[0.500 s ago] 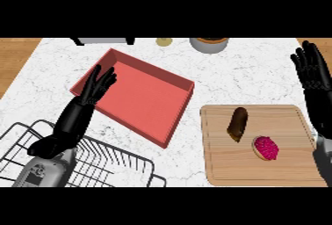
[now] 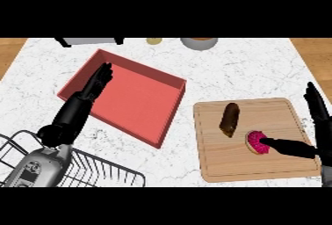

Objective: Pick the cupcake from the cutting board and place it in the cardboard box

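A pink-frosted cupcake lies on the wooden cutting board at the lower right. My right hand comes in from the right edge, open, its thumb tip touching the cupcake's right side while its fingers point straight up, away from it. The box is a shallow red tray, left of the board, with nothing in it. My left hand hovers open over the box's left rim, fingers straight.
A dark brown oblong pastry lies on the board just up-left of the cupcake. A black wire dish rack fills the lower left corner. At the counter's far edge stand a bowl, a small yellow item and a light grey appliance.
My right hand has come down from the far right corner to the board, and its thumb now meets the cupcake. The left hand has hardly moved.
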{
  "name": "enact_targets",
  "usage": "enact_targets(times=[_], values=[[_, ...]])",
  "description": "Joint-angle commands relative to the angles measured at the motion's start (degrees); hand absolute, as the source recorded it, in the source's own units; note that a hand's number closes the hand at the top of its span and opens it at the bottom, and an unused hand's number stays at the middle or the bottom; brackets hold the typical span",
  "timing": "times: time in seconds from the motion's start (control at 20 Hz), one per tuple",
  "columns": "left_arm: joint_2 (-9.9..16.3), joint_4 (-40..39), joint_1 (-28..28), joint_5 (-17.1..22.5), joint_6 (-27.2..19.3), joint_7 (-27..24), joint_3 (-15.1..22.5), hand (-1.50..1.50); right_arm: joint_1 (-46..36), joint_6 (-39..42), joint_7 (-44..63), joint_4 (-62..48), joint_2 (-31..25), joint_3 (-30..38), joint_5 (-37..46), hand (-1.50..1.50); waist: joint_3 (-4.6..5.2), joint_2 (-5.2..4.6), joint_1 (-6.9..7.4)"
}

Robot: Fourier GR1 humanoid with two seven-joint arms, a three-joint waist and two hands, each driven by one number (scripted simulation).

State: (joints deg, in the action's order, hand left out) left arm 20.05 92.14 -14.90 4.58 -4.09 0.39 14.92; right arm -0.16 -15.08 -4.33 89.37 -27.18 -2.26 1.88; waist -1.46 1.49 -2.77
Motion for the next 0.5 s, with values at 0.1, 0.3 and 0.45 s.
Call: enact_targets(times=[0.1,0.3,0.45], values=[[-0.1,-3.3,3.7,1.6,-0.3,3.1,1.2,0.00,12.1,-9.5,-0.7,-2.0,-8.2,-5.7,23.0,-1.50,1.92,-1.40,-0.61],[-0.2,-2.8,2.2,2.6,-0.9,5.0,2.7,0.00,14.9,-14.2,8.2,6.9,-9.5,-9.2,35.1,-1.50,2.00,-0.94,0.26],[-0.5,-2.9,3.8,1.7,-2.3,4.4,5.1,0.00,19.8,-11.4,16.7,16.6,-11.3,-9.8,39.8,-1.50,2.03,-0.85,0.02]])
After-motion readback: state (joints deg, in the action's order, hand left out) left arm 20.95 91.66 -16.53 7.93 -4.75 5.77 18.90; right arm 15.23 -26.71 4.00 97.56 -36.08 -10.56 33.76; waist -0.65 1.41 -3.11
